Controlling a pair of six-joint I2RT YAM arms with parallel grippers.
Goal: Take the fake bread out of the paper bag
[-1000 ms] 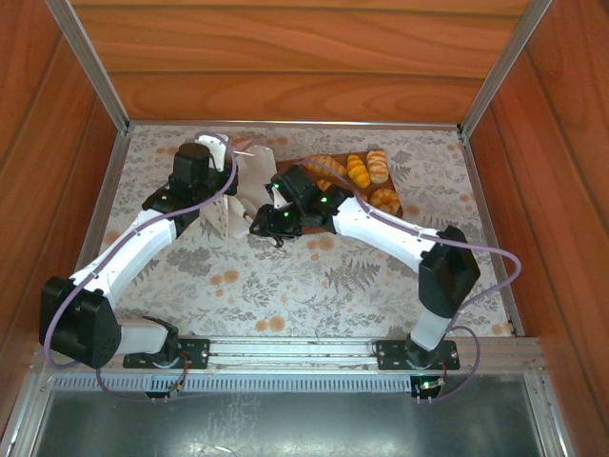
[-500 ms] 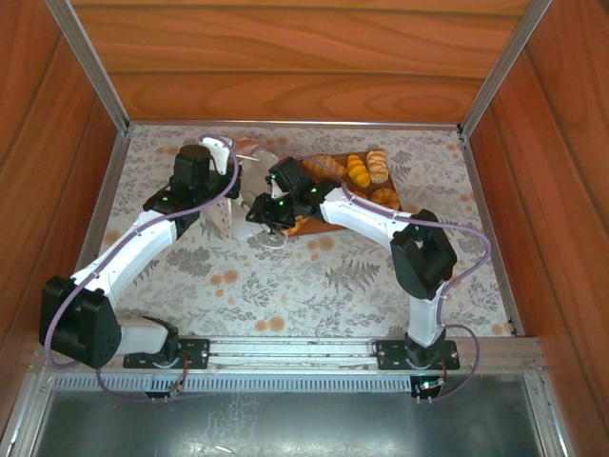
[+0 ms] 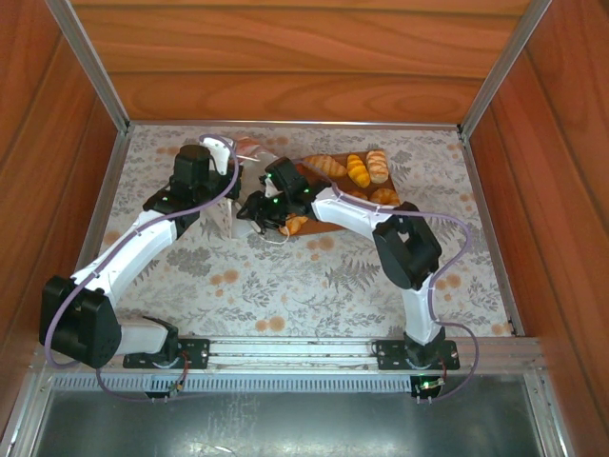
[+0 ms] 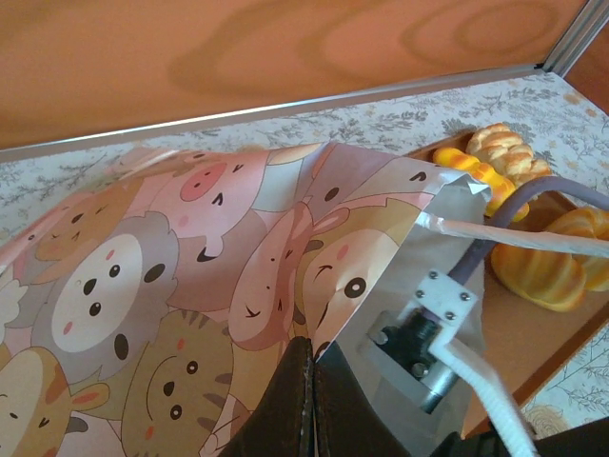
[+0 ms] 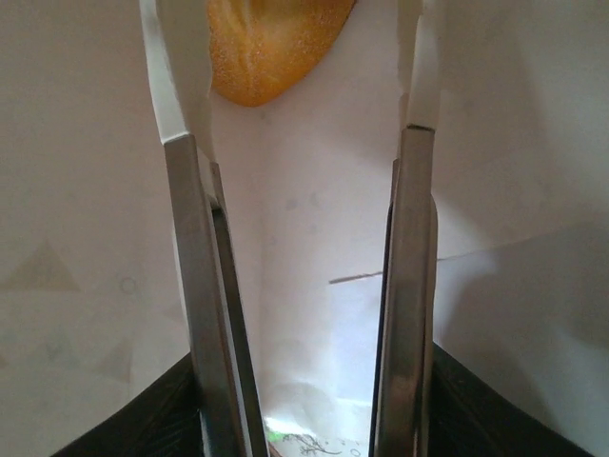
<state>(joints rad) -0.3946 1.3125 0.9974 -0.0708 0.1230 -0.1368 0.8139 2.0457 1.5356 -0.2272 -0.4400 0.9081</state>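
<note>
Showing oval, grainy bread (image 5: 271, 43) — smooth paper bag (image 5: 314, 238)

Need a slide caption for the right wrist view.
Right gripper, open, inside the white paper bag, a golden fake bread at its fingertips.

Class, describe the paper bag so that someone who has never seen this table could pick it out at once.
On the floral table, look just left of the brown board that carries the bread. There sits the bag, its edge pinched by the left fingers. Unlike the glossy bread beside it, it is paper, printed with pastel cartoon animal faces.
</note>
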